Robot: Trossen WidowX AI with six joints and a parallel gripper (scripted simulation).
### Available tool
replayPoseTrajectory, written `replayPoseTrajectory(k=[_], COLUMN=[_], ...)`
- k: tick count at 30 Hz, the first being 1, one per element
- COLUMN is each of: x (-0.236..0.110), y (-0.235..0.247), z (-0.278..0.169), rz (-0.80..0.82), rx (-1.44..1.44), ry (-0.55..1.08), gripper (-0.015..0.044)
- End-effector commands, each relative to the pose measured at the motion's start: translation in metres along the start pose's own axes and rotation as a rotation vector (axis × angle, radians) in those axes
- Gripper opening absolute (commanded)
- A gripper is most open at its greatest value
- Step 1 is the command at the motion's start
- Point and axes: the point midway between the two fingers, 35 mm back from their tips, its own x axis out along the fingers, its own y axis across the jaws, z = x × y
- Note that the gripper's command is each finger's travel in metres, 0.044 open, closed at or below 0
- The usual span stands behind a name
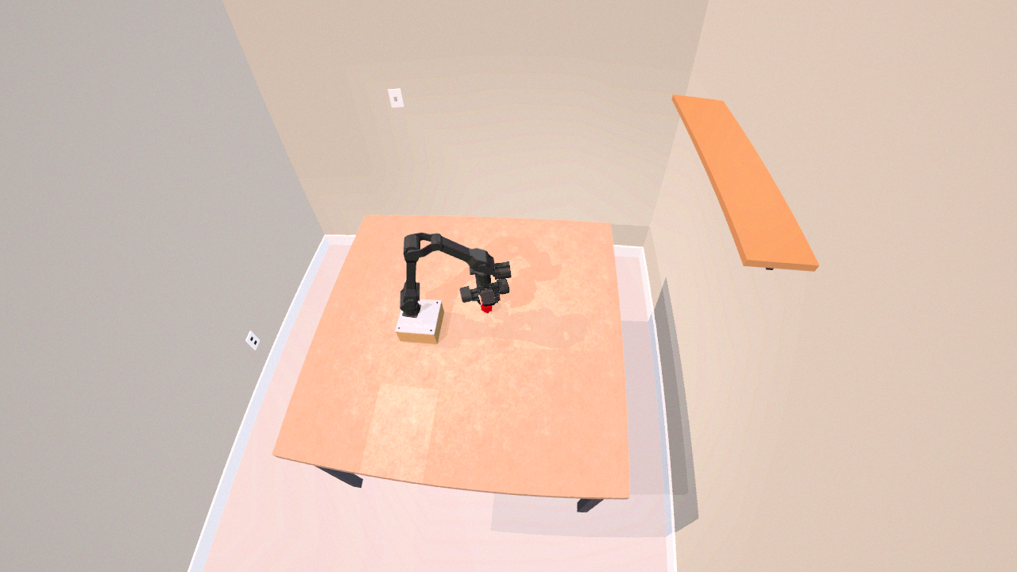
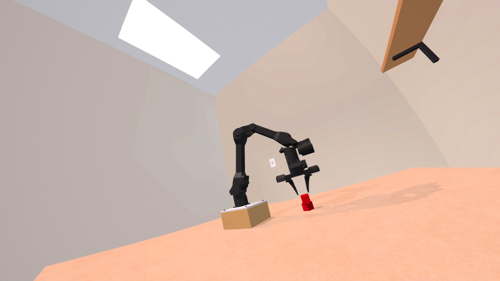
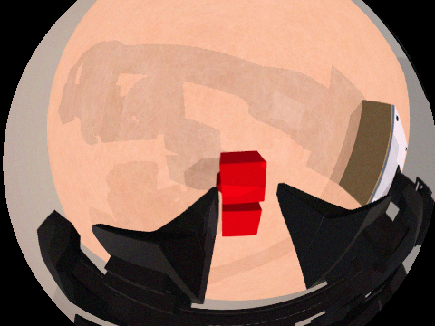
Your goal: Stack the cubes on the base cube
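Red cubes stand beyond the white-topped block, partly hidden under my gripper in the top view. In the exterior view an upper red cube rests on a wider red shape. The wrist view shows a larger red shape and a smaller one below it in the picture. All are the same red, so I cannot tell base from loose cubes, or see any gap on top. My gripper is open and empty, its fingertips just above the upper cube.
The arm stands on a tan block with a white top, to the left of the cubes in the top and exterior views. An orange shelf is on the wall at the right. Arm shadows lie across the table.
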Motion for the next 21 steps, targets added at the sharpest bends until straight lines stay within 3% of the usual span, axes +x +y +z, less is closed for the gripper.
replayPoseTrajectory(k=[1, 21], x=[-0.008, -0.029], y=[0.002, 0.002], z=[0.0, 0.0], rz=[0.012, 0.012], rx=[0.001, 0.001], ry=[-0.001, -0.001], gripper=[0.0205, 0.0205])
